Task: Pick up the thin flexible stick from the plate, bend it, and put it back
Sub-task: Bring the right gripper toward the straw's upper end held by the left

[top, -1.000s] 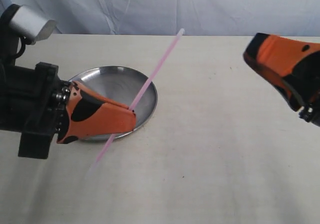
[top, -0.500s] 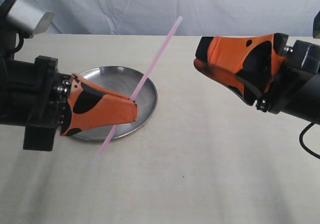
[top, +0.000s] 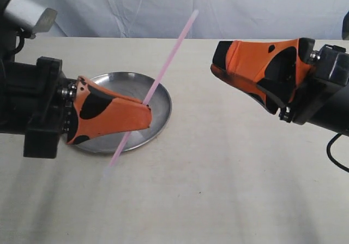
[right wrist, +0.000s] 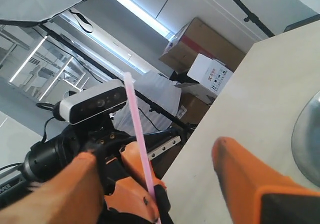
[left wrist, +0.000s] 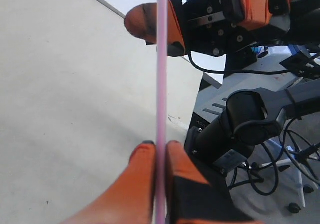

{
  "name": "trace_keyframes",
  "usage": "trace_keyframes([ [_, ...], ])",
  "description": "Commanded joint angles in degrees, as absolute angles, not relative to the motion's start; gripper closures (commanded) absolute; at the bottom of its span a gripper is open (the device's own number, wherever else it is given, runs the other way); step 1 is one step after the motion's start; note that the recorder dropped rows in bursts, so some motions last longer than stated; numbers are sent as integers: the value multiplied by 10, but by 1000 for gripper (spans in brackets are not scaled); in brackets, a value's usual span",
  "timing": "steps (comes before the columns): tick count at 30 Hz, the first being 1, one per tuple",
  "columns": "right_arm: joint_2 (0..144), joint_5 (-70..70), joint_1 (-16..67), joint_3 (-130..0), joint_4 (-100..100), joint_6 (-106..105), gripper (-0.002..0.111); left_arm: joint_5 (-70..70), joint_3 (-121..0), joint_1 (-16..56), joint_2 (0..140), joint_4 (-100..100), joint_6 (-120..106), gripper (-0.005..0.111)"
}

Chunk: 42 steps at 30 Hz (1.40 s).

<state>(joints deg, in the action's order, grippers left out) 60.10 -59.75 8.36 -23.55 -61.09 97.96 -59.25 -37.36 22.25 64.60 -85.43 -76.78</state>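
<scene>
Now that the orange right gripper (top: 215,63) has come in from the frame's right, partly open, the orange left gripper (top: 147,115) pinches the thin pink plastic stick (top: 162,72), tilted above the round shiny steel plate (top: 128,85) at centre left. Bending looks next.

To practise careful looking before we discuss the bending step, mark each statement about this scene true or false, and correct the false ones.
1. The left gripper is shut on the thin flexible stick. True.
2. The stick lies flat in the plate. False: it is held tilted above the plate, one end high.
3. The right gripper is open and holds nothing. True.
4. The stick is kinked. False: it looks straight from end to end.
5. The plate sits beneath the right gripper. False: it sits beneath the left gripper.
</scene>
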Motion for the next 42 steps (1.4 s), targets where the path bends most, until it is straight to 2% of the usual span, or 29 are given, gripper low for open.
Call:
trace_keyframes([
  [1,602,-605,81,-240,-614,970,47,-610,-371,225,643,-874,-770,107],
  [8,602,-619,81,-240,-610,955,47,-609,-371,230,643,-879,-770,107],
  [18,602,-639,81,-240,-610,944,47,-509,-393,294,650,-876,-734,107],
  [31,602,-640,81,-240,-610,942,47,-508,-433,362,700,-878,-741,107],
  [40,602,-635,81,-240,-610,942,47,-498,-434,369,701,-874,-743,107],
  [42,602,-635,81,-240,-610,942,52,-498,-434,369,701,-874,-743,107],
])
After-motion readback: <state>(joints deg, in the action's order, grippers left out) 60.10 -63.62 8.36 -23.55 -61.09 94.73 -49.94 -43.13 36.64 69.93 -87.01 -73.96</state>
